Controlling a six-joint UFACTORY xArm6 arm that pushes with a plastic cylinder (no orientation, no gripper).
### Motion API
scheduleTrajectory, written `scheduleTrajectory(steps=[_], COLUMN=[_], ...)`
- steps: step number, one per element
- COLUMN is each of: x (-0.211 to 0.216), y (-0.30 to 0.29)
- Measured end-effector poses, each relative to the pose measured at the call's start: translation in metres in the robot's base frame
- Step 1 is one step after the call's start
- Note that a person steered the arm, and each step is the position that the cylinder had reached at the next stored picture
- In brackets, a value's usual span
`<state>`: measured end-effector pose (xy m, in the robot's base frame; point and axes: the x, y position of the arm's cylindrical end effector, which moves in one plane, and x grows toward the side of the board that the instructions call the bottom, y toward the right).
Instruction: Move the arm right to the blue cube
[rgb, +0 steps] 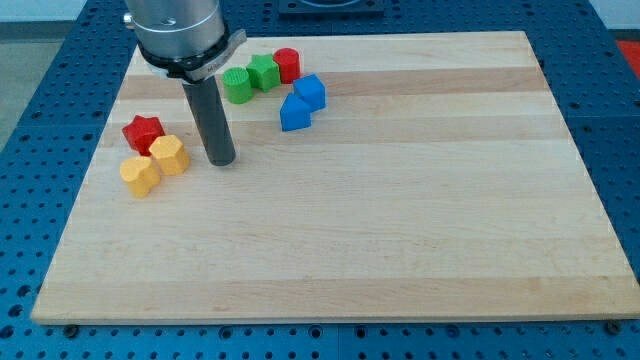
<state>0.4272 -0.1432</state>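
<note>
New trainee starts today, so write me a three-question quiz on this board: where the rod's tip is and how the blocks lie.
1. True or false: my tip touches the blue cube.
2. Which blocks lie nearest my tip? A) the two green blocks B) the two yellow blocks C) the red cylinder
3. Fill in: from my tip, the blue cube lies toward the view's ____ and top.

Key
1. False: bare wooden board separates them.
2. B: the yellow blocks sit just to the tip's left, below the red star. The green blocks and red cylinder lie nearer the top.
3. Right; a second blue block sits beside the cube.
</note>
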Motion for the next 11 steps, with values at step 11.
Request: scheduleTrajectory(steps=[11], x=[-0.128], y=[0.207])
